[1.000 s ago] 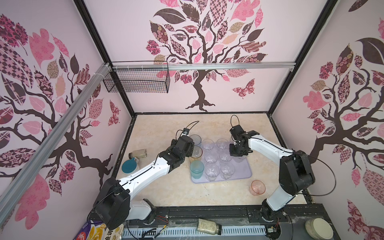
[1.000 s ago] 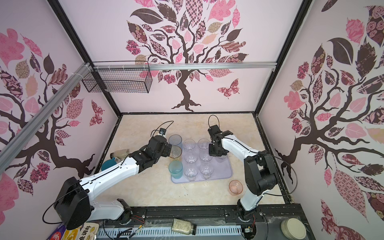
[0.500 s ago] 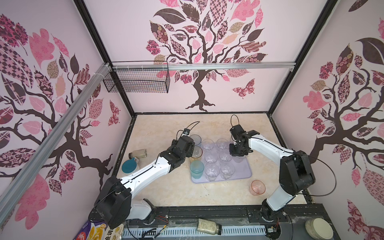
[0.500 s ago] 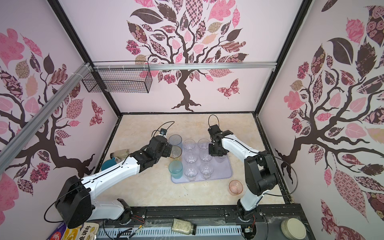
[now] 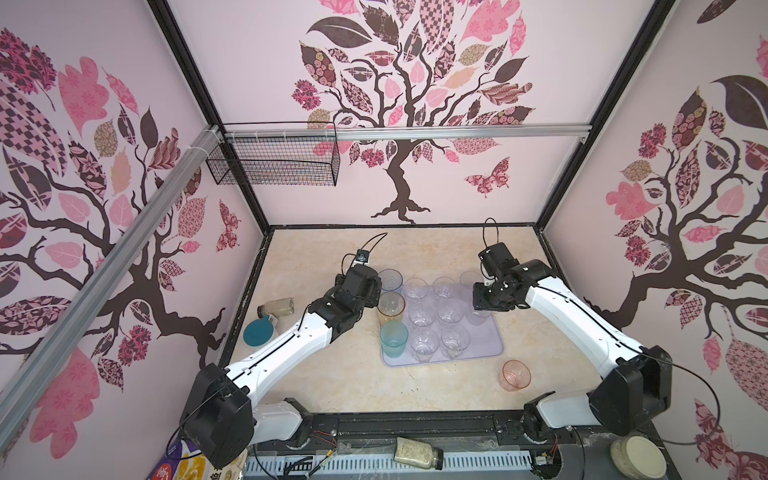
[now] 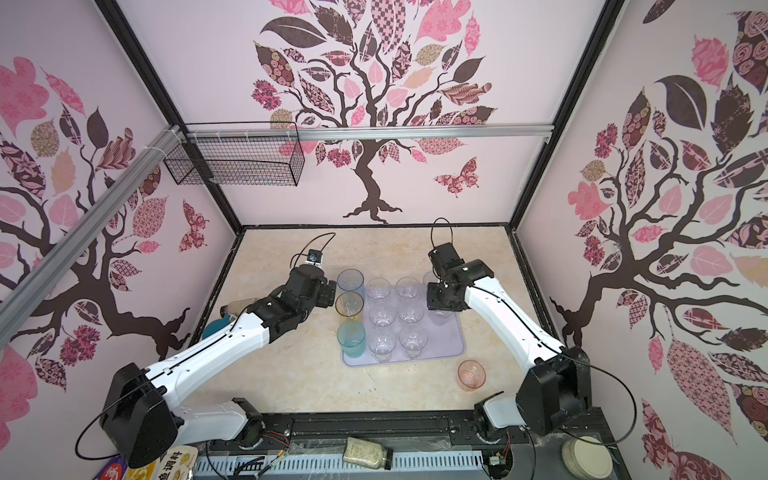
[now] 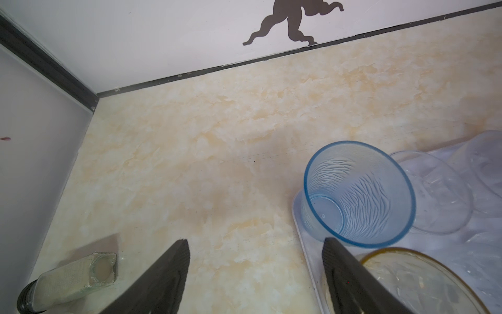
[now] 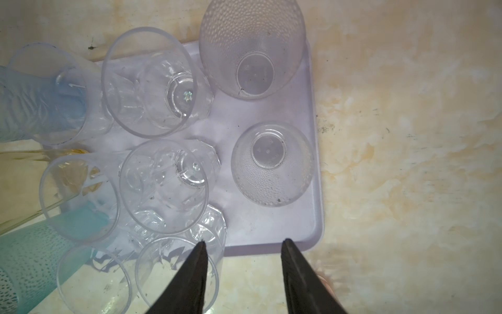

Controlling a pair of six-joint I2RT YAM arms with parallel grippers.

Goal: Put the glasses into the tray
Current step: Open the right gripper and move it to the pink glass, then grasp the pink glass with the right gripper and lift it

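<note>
As the left tool (image 7: 255,240) and right tool (image 8: 244,241) gape empty, a careless swing could topple glasses (image 5: 449,309) crowded mid-frame on the tray (image 5: 486,345).

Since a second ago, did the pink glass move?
No. The pink glass stays put on the table beside the tray, apart from its near right corner.

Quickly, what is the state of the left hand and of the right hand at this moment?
Left hand: open, holding nothing.
Right hand: open, holding nothing.
</note>
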